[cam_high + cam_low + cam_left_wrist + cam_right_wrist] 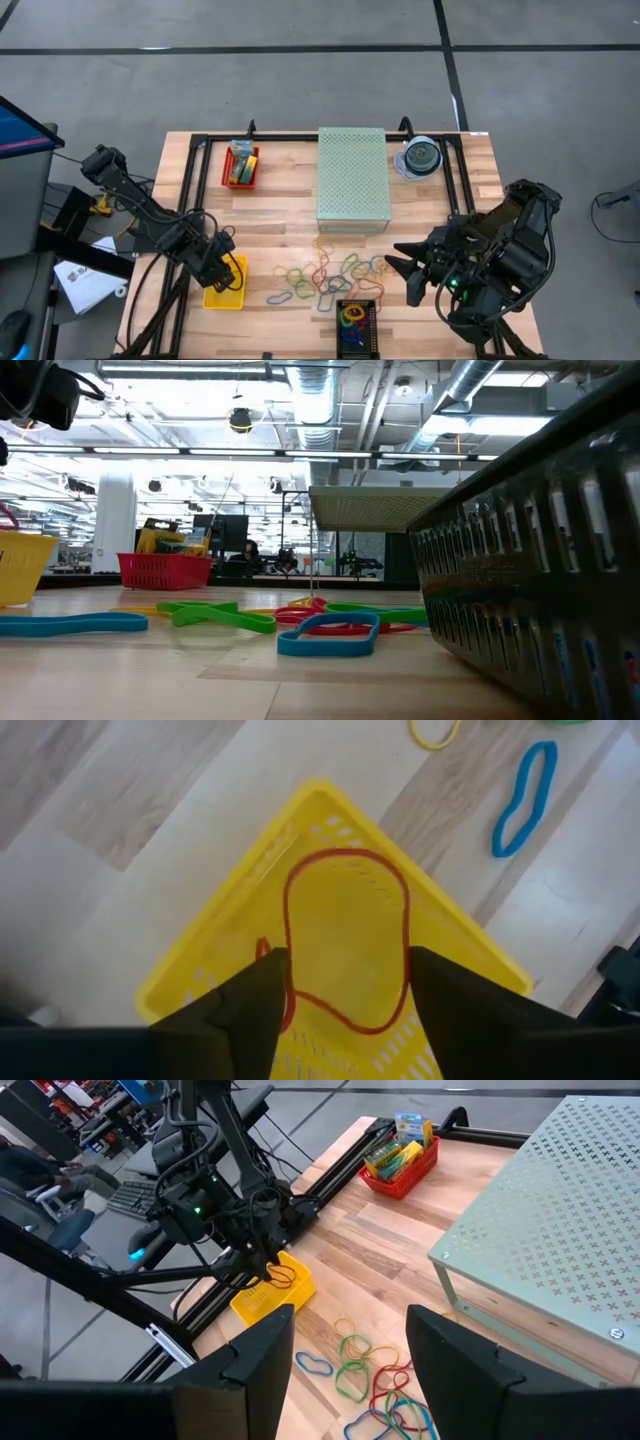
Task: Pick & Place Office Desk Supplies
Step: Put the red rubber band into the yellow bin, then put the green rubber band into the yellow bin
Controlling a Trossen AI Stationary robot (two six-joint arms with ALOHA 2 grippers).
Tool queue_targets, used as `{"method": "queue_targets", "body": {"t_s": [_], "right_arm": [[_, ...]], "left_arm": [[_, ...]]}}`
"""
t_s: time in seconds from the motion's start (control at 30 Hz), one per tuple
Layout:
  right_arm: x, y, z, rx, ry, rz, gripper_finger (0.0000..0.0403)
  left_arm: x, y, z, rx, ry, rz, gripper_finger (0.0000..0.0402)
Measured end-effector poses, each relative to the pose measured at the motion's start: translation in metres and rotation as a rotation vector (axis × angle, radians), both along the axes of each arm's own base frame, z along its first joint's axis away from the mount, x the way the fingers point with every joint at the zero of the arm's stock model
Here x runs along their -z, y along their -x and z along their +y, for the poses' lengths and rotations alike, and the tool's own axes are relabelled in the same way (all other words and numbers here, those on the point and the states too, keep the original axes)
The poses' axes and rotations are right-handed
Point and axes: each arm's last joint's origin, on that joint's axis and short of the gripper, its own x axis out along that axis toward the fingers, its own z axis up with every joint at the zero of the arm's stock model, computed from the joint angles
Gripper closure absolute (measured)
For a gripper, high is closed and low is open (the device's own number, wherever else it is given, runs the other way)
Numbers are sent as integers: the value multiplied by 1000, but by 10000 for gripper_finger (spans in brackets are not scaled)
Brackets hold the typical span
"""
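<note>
1. Hanging over the yellow basket (330,920), the left claw (345,1010) has its fingers apart, and a red rubber band (345,935) still hangs between them.
2. This looks like the drop-off step, with the band still on the fingers.
3. More rubber bands (325,275) lie spread on the tabletop (280,220) near the green box (352,175).
4. The right claw (345,1370) waits beside them, fingers apart and holding nothing.
5. Next, the left claw likely needs to let this band drop, then lift and go for another band.
</note>
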Motion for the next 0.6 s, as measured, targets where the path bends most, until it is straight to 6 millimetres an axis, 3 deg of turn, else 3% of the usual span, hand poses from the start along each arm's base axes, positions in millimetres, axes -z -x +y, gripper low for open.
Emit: {"method": "queue_targets", "body": {"t_s": [0.43, 0.6], "right_arm": [[0, 0, 0, 0, -1, 0, 212], [0, 0, 0, -1, -1, 1, 212]], "left_arm": [[-9, -1, 1, 18, 40, -94, 183], [-24, -1, 2, 33, 88, -254, 183]]}}
